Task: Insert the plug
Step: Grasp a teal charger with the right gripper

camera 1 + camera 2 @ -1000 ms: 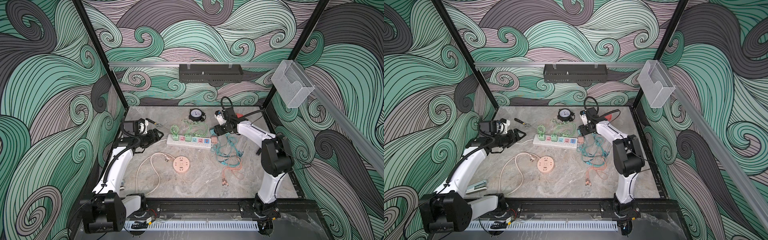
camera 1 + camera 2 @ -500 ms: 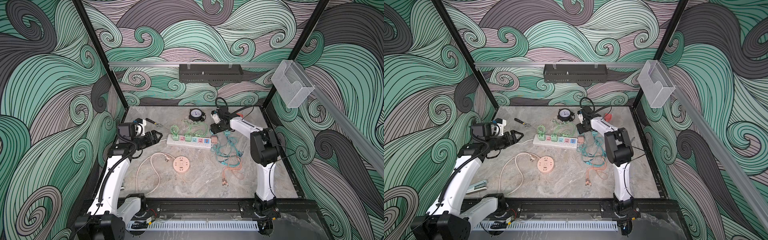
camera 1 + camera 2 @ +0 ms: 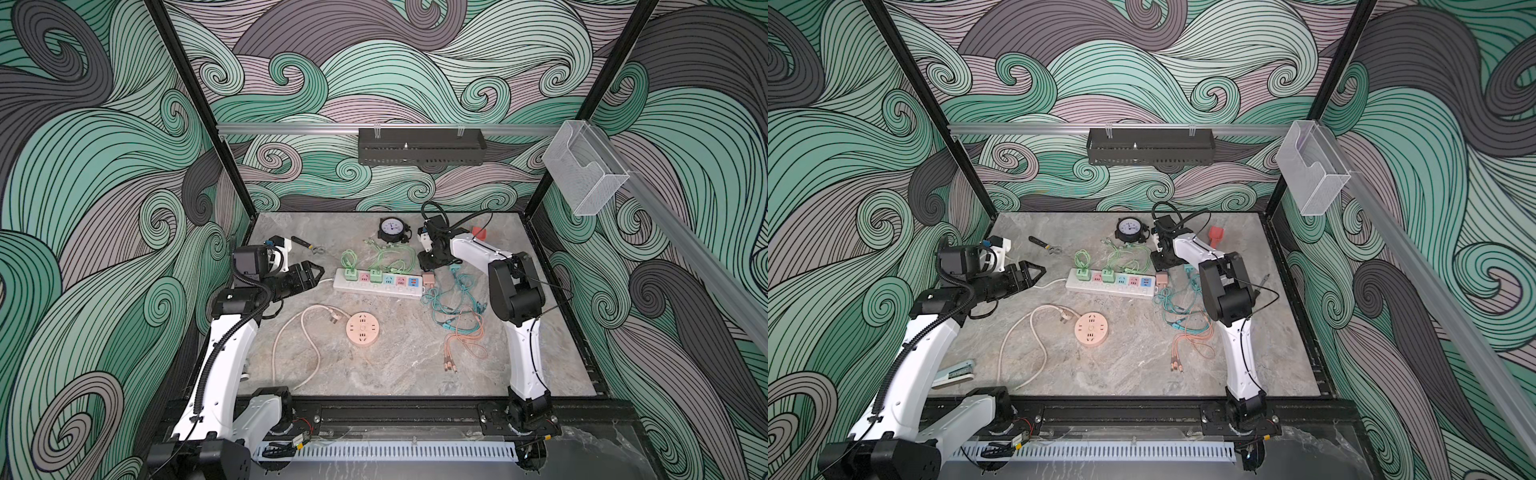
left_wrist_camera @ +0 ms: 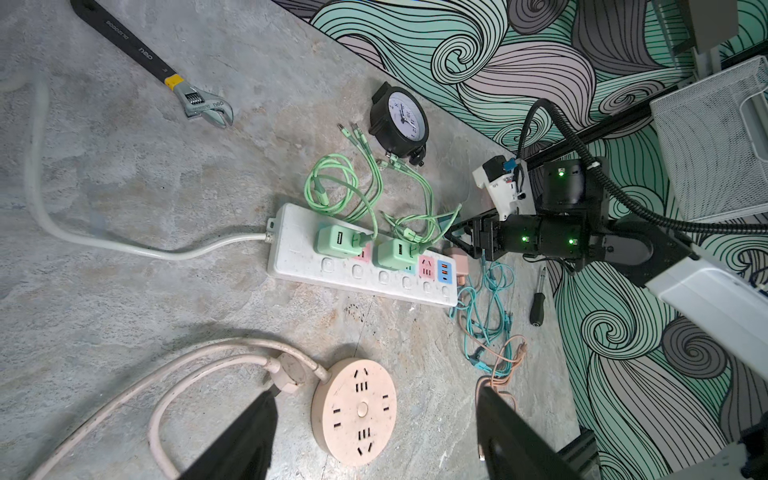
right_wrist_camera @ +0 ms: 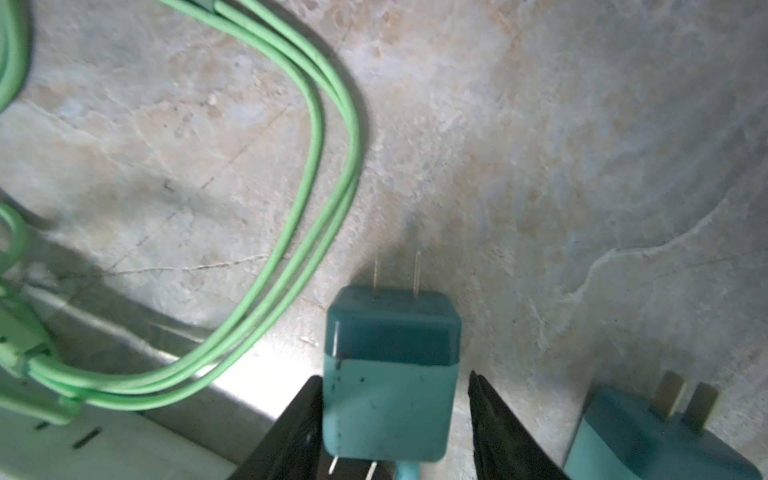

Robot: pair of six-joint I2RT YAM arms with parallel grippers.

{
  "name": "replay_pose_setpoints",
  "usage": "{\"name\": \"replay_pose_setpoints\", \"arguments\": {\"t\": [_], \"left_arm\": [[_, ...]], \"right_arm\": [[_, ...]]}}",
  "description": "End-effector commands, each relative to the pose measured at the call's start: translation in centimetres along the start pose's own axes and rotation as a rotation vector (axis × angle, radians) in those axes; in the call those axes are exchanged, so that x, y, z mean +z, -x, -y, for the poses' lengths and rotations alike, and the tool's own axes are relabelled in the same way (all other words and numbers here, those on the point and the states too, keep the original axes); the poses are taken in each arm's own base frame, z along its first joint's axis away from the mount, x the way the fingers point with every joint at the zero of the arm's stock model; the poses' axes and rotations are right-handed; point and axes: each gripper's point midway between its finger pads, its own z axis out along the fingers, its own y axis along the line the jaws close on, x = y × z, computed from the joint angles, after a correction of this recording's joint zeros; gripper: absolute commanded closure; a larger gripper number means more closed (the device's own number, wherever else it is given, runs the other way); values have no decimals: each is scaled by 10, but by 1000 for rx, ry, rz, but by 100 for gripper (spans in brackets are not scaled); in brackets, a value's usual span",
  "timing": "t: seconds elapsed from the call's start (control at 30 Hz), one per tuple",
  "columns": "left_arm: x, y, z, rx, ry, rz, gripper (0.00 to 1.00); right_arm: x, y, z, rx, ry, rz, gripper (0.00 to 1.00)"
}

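round socket (image 3: pixel 363 332): peach, nearest on the table, nothing plugged into it; I judge it plays no part here.
left claw (image 3: pixel 318 277): spread wide and empty.
power strip (image 3: pixel 365 289): white, lying across mid-table; two green adapters (image 3: pixel 350 273) are seated, and the coloured sockets towards its right end are free.
right claw (image 5: pixel 394 376): just beyond the strip's right end, straddling the plug (image 5: pixel 390 345); one finger (image 5: pixel 291 432) touches its side and the other stands a sliver off, so it is not yet pinched.
plug: teal block low over the table between those fingers, long axis in line with them, two prongs pointing away from the wrist.
second teal plug (image 5: pixel 648 432): just beside, outside the jaws.
nearer arm: the right; the left claw is well apart, off the strip's cord end.
coming move: probably squeeze, lift, then tip the prongs down onto a free socket. The strip lies to one side of the claw.
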Motion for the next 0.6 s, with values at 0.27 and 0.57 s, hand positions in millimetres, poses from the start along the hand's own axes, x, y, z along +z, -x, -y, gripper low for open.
{"name": "replay_pose_setpoints", "arguments": {"t": [0.27, 0.57], "left_arm": [[-13, 4, 8, 24, -4, 17, 22], [-13, 3, 22, 12, -85, 7, 22]], "right_arm": [[5, 0, 6, 32, -40, -29, 59], [-26, 10, 10, -1, -59, 46, 71]]}}
